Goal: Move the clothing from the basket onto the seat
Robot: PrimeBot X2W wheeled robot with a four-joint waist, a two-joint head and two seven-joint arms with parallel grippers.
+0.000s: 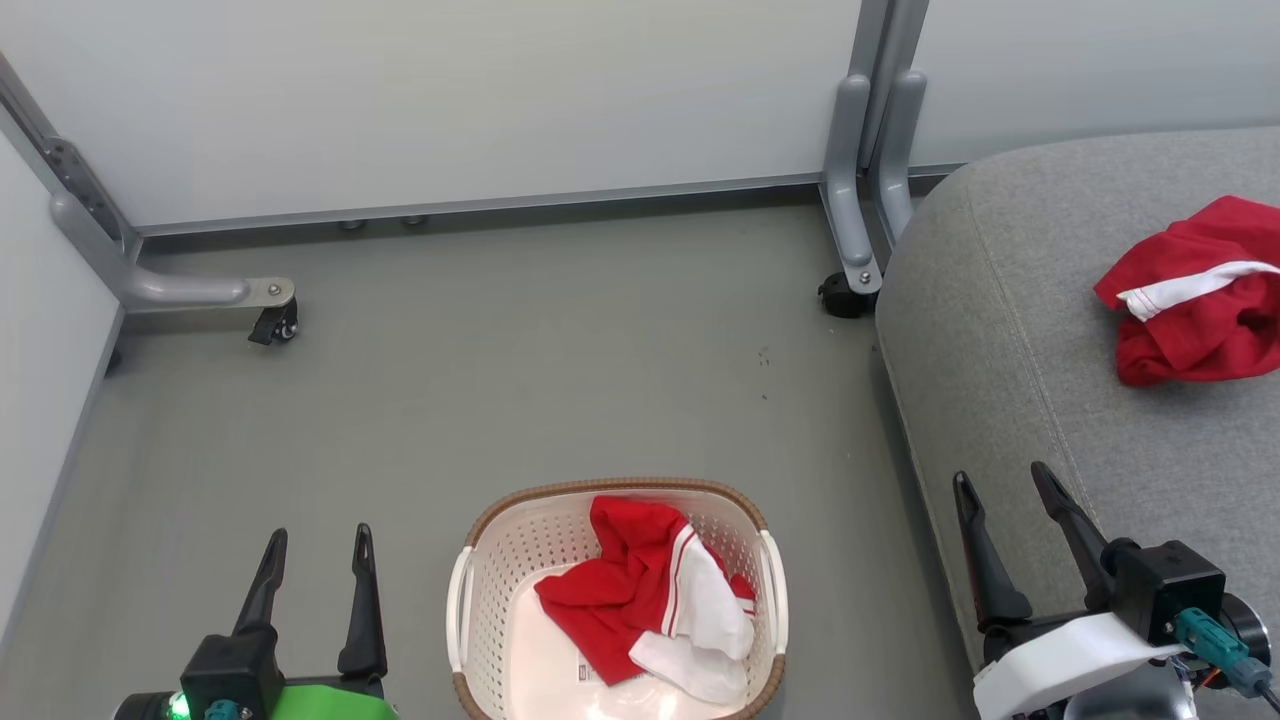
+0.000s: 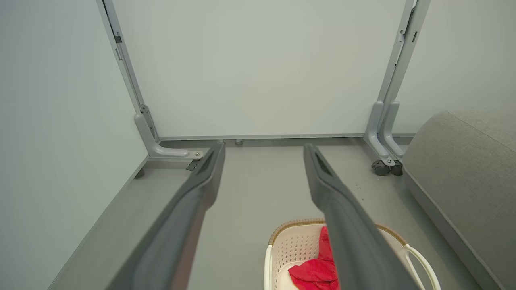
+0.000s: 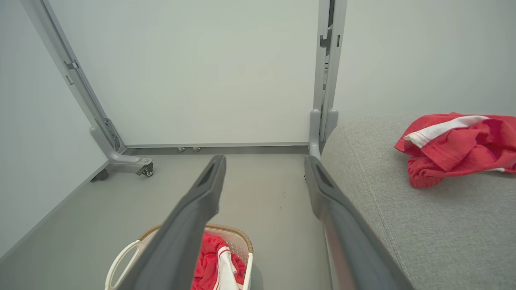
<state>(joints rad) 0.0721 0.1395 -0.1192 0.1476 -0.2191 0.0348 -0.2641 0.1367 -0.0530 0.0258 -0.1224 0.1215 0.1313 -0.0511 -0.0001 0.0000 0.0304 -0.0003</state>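
Too small to read: print on the white label (image 1: 590, 672) inside the basket (image 1: 620, 487). Spread wide and touching nothing, both the left gripper (image 1: 320, 533) and the right gripper (image 1: 1001, 473). Between the 2, just right of the left gripper, the basket on the grey floor (image 1: 500, 380), with 1 red-and-white garment (image 1: 640, 590) bunched inside. Beside and ahead of the right gripper, the grey seat (image 1: 1000, 300), with a 2nd red garment (image 1: 1190, 300) lying crumpled on it. Beyond both, pale wall panels (image 1: 450, 100) on grey wheeled feet (image 1: 272, 322).
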